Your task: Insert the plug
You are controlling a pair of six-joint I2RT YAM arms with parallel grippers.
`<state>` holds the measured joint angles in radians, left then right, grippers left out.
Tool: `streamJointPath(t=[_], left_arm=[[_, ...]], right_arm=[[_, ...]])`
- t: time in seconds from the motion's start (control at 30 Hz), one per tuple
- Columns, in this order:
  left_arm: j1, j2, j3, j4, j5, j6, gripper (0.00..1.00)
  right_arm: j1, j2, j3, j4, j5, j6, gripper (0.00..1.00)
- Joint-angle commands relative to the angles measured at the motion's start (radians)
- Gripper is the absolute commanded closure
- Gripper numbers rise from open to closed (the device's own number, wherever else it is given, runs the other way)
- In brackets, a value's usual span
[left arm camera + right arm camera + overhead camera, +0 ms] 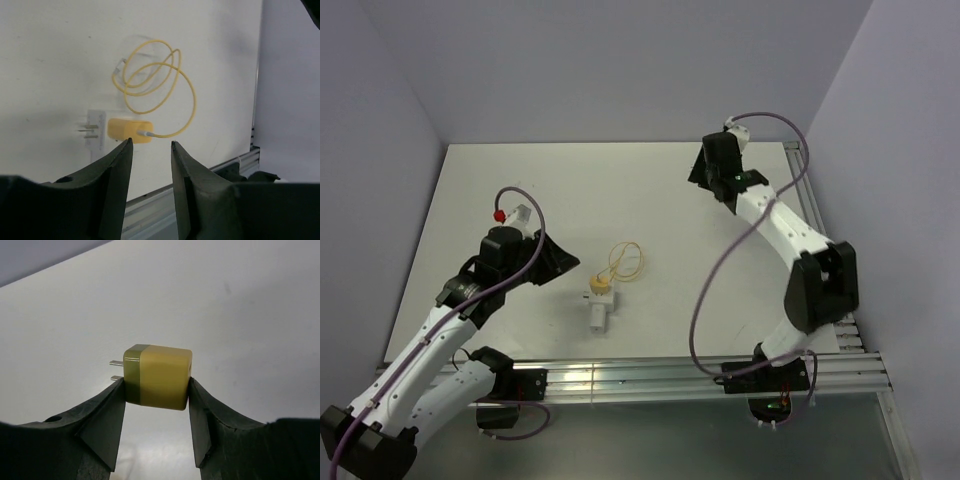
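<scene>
The right gripper (pixel 156 385) pinches the plug (pixel 162 372) by its ends, one finger against the pronged end; the left gripper (pixel 151 144) is spread, empty.

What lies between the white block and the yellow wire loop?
The yellow connector, touching the white block, feeding the wire loop; seen in the top external view.

No text, label, brand mark, number or sign can be read on the plug (pixel 160 377), the tabletop (pixel 520 200) or elsewhere.

plug (pixel 162 376): glossy yellow plastic, metal prongs (pixel 116 363) | table (pixel 240 305): matt white
</scene>
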<state>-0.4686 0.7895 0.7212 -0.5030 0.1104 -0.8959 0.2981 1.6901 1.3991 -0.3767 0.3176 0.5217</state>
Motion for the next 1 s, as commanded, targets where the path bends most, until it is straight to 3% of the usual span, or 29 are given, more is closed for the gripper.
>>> streamJointPath(t=[0.0, 0.13, 0.37, 0.6, 0.97], left_arm=[[0.005, 0.03, 0.052, 0.061, 0.144, 0.043, 0.58], [0.008, 0.04, 0.057, 0.151, 0.354, 0.034, 0.52], [0.008, -0.019, 0.057, 0.222, 0.433, -0.015, 0.38], [-0.001, -0.009, 0.03, 0.248, 0.495, 0.011, 0.28], [-0.116, 0.047, 0.012, 0.319, 0.436, -0.029, 0.33]], right_arm=[[0.114, -0.192, -0.177, 0.183, -0.086, -0.086, 1.0], [0.241, -0.435, -0.423, 0.401, -0.262, -0.138, 1.0], [0.494, -0.673, -0.687, 0.521, -0.357, -0.278, 1.0], [0.644, -0.748, -0.736, 0.536, -0.376, -0.301, 1.0], [0.743, -0.692, -0.687, 0.561, -0.423, -0.331, 1.0]])
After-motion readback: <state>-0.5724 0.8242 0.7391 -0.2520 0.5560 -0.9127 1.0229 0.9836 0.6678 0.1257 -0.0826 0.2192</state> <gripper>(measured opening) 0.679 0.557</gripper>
